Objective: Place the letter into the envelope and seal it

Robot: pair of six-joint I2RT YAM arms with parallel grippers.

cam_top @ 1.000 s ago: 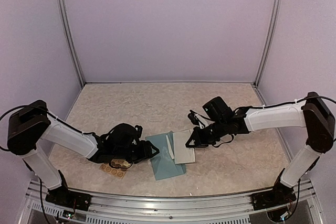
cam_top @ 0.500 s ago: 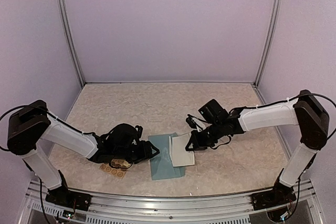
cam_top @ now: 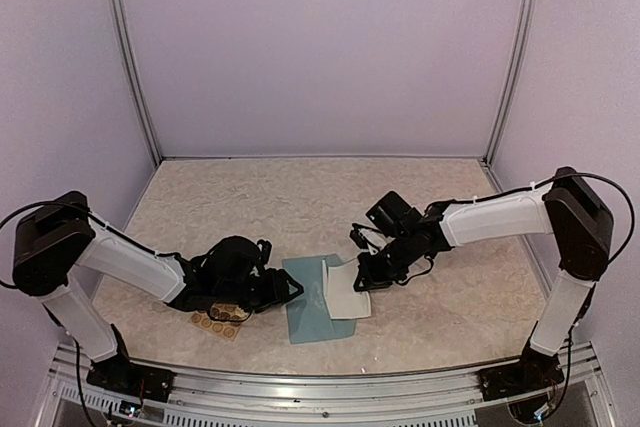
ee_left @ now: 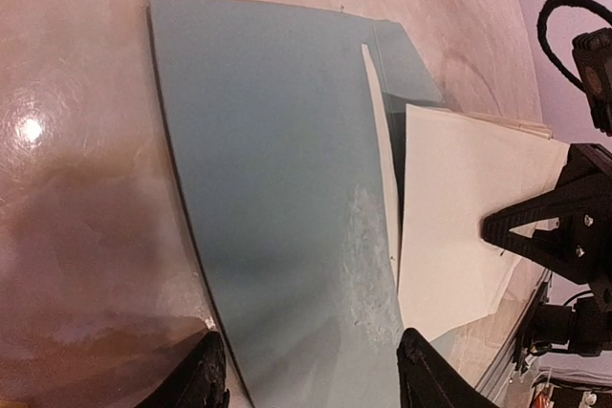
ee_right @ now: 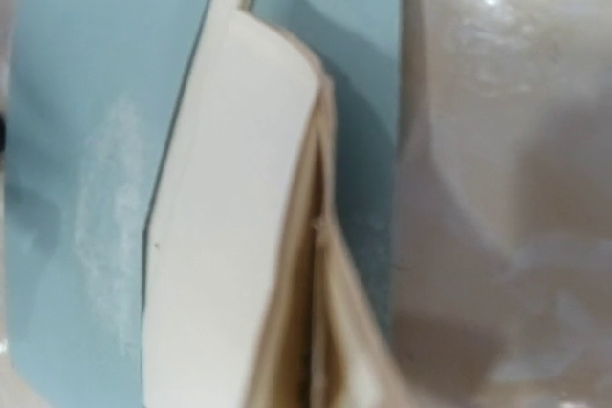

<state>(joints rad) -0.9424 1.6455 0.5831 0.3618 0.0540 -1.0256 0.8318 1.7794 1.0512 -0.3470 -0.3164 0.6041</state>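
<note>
The teal-blue envelope (cam_top: 310, 312) lies flat near the front middle of the table, and it fills the left wrist view (ee_left: 277, 160). My left gripper (cam_top: 285, 290) is open at the envelope's left edge, with its black fingertips (ee_left: 206, 375) spread wide over the paper. The cream folded letter (cam_top: 345, 287) overlaps the envelope's right side, and its left edge is curled up. My right gripper (cam_top: 364, 280) is shut on the letter's right edge. In the right wrist view the letter (ee_right: 229, 236) lies over the envelope (ee_right: 86, 93), and my own fingers are hidden there. The right gripper also shows in the left wrist view (ee_left: 545, 231).
A tan sheet of round stickers (cam_top: 218, 325) lies under the left arm near the front edge. Purple walls and metal posts (cam_top: 135, 97) enclose the beige table (cam_top: 300, 197).
My right gripper has moved down with the letter. The letter now overlaps the envelope more and its left edge is still curled upward. The left arm has not moved.
</note>
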